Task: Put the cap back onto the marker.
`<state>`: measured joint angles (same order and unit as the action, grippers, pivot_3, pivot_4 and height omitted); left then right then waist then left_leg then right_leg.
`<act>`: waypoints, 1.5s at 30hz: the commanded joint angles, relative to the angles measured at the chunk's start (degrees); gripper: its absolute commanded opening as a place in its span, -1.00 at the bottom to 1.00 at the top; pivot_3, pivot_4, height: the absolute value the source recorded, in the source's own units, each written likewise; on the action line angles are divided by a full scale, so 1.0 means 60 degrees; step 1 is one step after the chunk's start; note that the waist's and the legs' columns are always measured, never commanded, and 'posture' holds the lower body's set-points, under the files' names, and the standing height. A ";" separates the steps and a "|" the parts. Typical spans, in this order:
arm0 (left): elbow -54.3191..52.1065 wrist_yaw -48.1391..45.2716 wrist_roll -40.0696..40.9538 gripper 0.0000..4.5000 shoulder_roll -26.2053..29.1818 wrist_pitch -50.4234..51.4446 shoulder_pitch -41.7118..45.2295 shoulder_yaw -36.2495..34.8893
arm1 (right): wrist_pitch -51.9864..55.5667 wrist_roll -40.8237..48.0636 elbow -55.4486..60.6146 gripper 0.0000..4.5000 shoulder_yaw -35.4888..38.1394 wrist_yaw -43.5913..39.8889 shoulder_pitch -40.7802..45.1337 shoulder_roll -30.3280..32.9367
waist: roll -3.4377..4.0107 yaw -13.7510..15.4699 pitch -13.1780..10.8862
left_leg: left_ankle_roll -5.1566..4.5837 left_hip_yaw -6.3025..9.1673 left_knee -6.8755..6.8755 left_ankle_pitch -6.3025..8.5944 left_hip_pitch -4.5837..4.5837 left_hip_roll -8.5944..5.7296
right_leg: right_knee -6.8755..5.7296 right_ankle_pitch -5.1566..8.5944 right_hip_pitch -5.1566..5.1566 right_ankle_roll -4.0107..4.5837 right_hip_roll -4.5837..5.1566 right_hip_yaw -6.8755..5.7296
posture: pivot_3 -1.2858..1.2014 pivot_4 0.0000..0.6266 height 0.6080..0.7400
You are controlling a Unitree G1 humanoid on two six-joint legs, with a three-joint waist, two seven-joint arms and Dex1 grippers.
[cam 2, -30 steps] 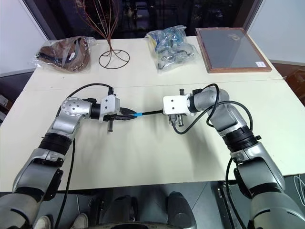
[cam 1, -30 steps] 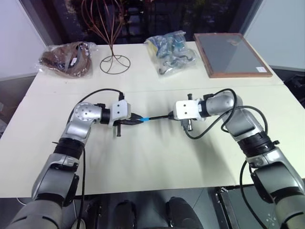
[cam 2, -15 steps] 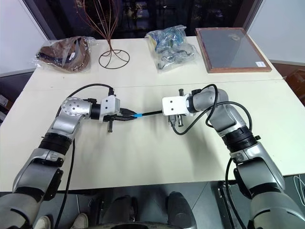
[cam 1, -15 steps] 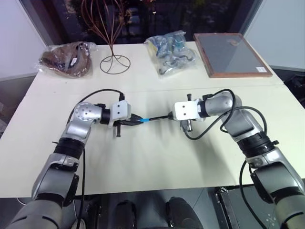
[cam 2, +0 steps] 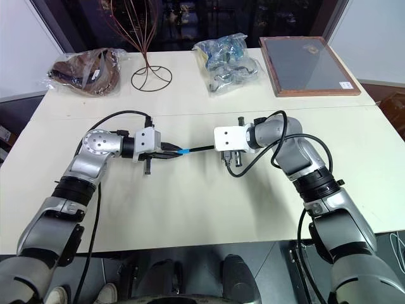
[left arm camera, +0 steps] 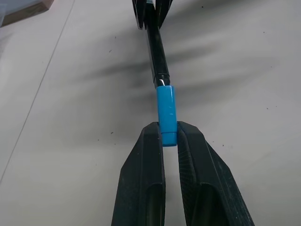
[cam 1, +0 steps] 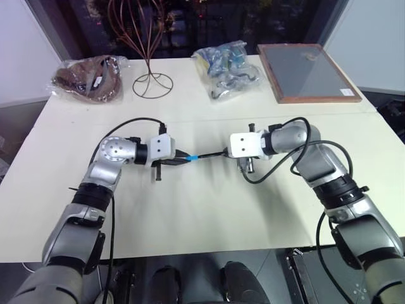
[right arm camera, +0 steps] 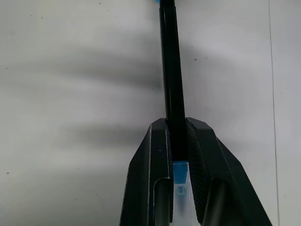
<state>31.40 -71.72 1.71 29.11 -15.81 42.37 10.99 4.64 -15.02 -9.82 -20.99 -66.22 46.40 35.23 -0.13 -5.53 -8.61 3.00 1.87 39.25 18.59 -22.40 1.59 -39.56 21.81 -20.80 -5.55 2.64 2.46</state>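
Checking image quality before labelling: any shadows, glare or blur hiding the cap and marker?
Left wrist view: the cap and marker are sharp, with soft streaked shadows on the table. Right wrist view: similar shadow bands, marker clear. Left eye view: even light, no glare on either.

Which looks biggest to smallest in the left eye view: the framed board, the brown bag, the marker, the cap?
1. Framed board
2. Brown bag, somewhat smaller than the board
3. Marker, a thin line between the grippers
4. Cap, tiny

The board and bag lie farther from the camera, so their true lead is larger.
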 commanded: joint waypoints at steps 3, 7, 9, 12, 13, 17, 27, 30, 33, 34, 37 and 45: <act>-0.0074 0.0121 -0.0037 -1.00 0.0000 -0.0283 -0.0112 0.0076 | 0.0162 -0.0026 0.0528 -0.81 0.0190 0.0231 0.0418 -0.0038 | 0.0000 -0.0001 0.0000 | 0.0000 0.0000 0.0000 0.0000 0.0000 0.0000 | 0.0000 0.0000 -0.0002 0.0000 0.0000 0.0000 | 0.03 -0.52 1.00; 0.0119 0.0484 -0.0205 -1.00 -0.0074 -0.0459 -0.0041 0.0100 | 0.0620 -0.0026 0.1019 -0.81 0.0173 0.0182 0.0315 -0.0105 | 0.0000 -0.0001 0.0000 | 0.0000 0.0000 -0.0001 0.0000 0.0000 0.0000 | -0.0001 0.0000 -0.0004 0.0000 0.0000 0.0000 | 0.03 -0.52 1.00; 0.0170 0.0537 -0.0224 -1.00 -0.0083 -0.0499 -0.0028 0.0103 | 0.0844 -0.0002 0.1233 -0.81 0.0163 0.0167 0.0254 -0.0125 | 0.0000 -0.0001 0.0000 | 0.0000 0.0000 -0.0001 0.0000 0.0000 0.0000 | -0.0001 0.0000 -0.0005 0.0000 0.0000 0.0000 | 0.03 -0.52 1.00; 0.0227 0.0556 -0.0216 -1.00 -0.0070 -0.0561 -0.0029 0.0107 | 0.1108 0.0032 0.1482 -0.81 0.0136 0.0177 0.0194 -0.0129 | 0.0000 0.0002 0.0000 | 0.0000 0.0000 -0.0001 0.0000 0.0000 -0.0003 | -0.0012 0.0000 -0.0010 0.0000 0.0003 0.0000 | 0.03 -0.52 1.00; 0.0252 0.0574 -0.0203 -1.00 -0.0078 -0.0579 -0.0029 0.0095 | 0.1218 0.0074 0.1587 -0.81 0.0139 0.0179 0.0173 -0.0147 | 0.0000 0.0003 0.0000 | 0.0000 0.0000 -0.0001 0.0000 0.0000 -0.0004 | -0.0017 0.0000 -0.0012 0.0000 0.0005 0.0000 | 0.03 -0.52 1.00; 0.0263 0.0578 0.0045 -1.00 -0.0207 -0.0610 -0.0003 -0.0034 | 0.1477 0.0204 0.1894 -0.81 0.0152 0.0197 0.0101 -0.0219 | 0.0000 0.0002 0.0000 | 0.0000 0.0001 -0.0001 0.0000 0.0000 -0.0006 | -0.0019 0.0000 -0.0015 0.0000 0.0005 0.0000 | 0.03 -0.52 1.00; -0.0007 -0.0002 0.0791 -1.00 -0.0389 -0.0693 -0.0009 -0.0354 | 0.1314 0.0619 0.2044 -0.81 0.0182 0.0090 -0.0115 -0.0324 | 0.0000 -0.0002 0.0000 | 0.0000 0.0001 -0.0002 0.0000 -0.0001 -0.0017 | -0.0079 0.0000 -0.0050 0.0000 0.0015 0.0000 | 0.03 -0.52 1.00; -0.0103 -0.0418 0.1092 -1.00 -0.0412 -0.0883 -0.0045 -0.0435 | 0.1266 0.1017 0.2111 -0.81 0.0259 -0.0131 -0.0203 -0.0394 | 0.0000 -0.0003 0.0000 | 0.0000 0.0000 -0.0001 0.0000 -0.0001 -0.0016 | -0.0080 0.0000 -0.0050 0.0000 0.0015 0.0000 | 0.03 -0.52 1.00; -0.0080 -0.0688 0.1106 -1.00 -0.0379 -0.0983 -0.0039 -0.0432 | 0.1184 0.1191 0.2114 -0.81 0.0276 -0.0264 -0.0226 -0.0395 | 0.0000 -0.0001 0.0000 | 0.0000 0.0000 -0.0001 0.0000 -0.0001 -0.0016 | -0.0080 0.0000 -0.0051 0.0000 0.0015 0.0000 | 0.03 -0.52 1.00; -0.0053 -0.0732 0.1062 -1.00 -0.0363 -0.1069 -0.0027 -0.0419 | 0.1188 0.1203 0.2110 -0.81 0.0276 -0.0286 -0.0222 -0.0394 | 0.0000 -0.0001 0.0000 | 0.0000 0.0000 -0.0001 0.0000 -0.0001 -0.0016 | -0.0080 0.0000 -0.0051 0.0000 0.0015 0.0000 | 0.03 -0.52 1.00; 0.0062 -0.0823 0.0951 -1.00 -0.0350 -0.1275 0.0041 -0.0414 | 0.1295 0.1312 0.2132 -0.81 0.0288 -0.0397 -0.0191 -0.0416 | 0.0000 0.0000 0.0000 | 0.0000 0.0001 -0.0001 0.0000 -0.0001 -0.0016 | -0.0081 0.0000 -0.0051 0.0000 0.0014 0.0000 | 0.03 -0.52 1.00; 0.0670 -0.0521 0.0164 -1.00 -0.0280 -0.2660 0.0234 -0.0161 | 0.1471 0.1264 0.2138 -0.81 0.0203 -0.0484 -0.0134 -0.0452 | 0.0000 0.0003 0.0000 | 0.0000 0.0001 0.0000 0.0000 -0.0001 -0.0016 | -0.0082 0.0000 -0.0051 0.0000 0.0014 0.0000 | 0.03 -0.52 1.00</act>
<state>36.83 -75.00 2.72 28.87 -28.87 42.06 8.38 14.19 -10.04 -0.77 -19.47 -69.36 44.01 34.77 -0.13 -5.51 -8.61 3.00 1.88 39.24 18.59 -22.41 1.49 -40.05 21.81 -21.11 -5.55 2.72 2.46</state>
